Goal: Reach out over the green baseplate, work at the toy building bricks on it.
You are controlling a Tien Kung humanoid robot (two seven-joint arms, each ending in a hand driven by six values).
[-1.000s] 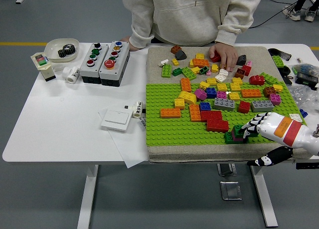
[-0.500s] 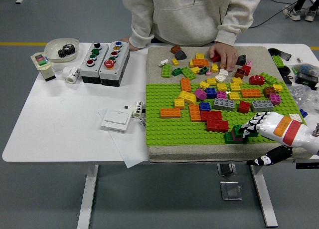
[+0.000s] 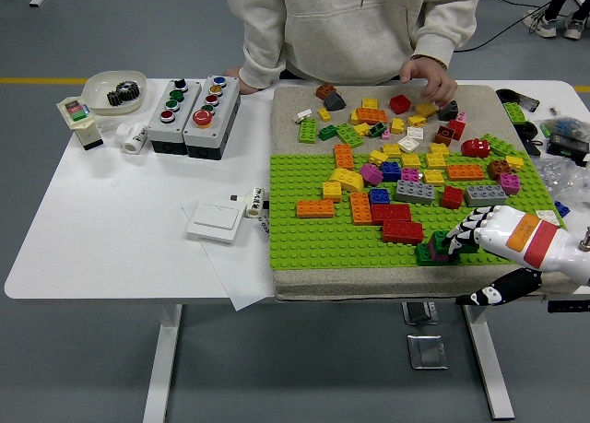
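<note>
Bricks (image 3: 396,179) lie scattered over the green baseplate (image 3: 304,234) on the table (image 3: 111,229). At its near edge, a little right of the middle, the right robot hand (image 3: 466,236) curls its fingers against a small green-and-purple stack (image 3: 436,249), probably to grip it; whether it is clamped, I cannot tell.

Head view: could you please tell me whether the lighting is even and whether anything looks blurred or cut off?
Head view: lighting is soft and even, with no glare on the white table; bricks on the green baseplate are sharp; the person's hand looks slightly soft; the right robot hand at the purple-and-green bricks is sharp, though its arm is cropped by the frame edge.
</note>
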